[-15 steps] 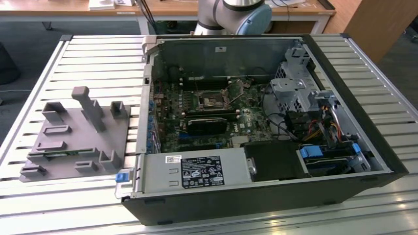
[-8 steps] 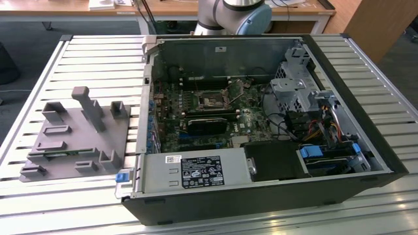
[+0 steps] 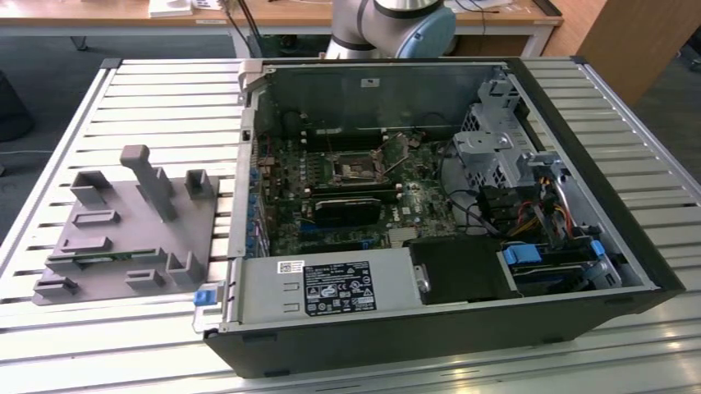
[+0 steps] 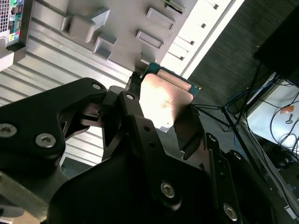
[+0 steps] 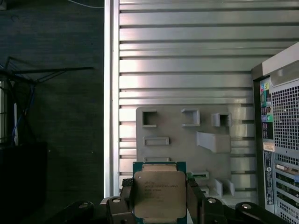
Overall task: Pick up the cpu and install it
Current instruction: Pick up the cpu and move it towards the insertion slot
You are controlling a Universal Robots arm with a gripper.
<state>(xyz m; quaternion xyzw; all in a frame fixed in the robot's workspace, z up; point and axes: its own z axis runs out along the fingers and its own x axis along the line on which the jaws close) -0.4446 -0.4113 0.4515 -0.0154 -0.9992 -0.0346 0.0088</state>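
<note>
The cpu is a flat square chip with a silvery top and a green rim, and my gripper is shut on it, one black finger on each side edge. The second wrist view shows the cpu from a slant, its metal top shining between the fingers. Well below the held chip lies the grey tray, with the slatted table around it. In the exterior view the dark motherboard socket sits inside the open computer case.
The grey tray stands on the slatted metal table at the exterior view's left, with upright posts and a green memory stick in it. The arm's base rises behind the case. Cables and a drive cage crowd the case's right side.
</note>
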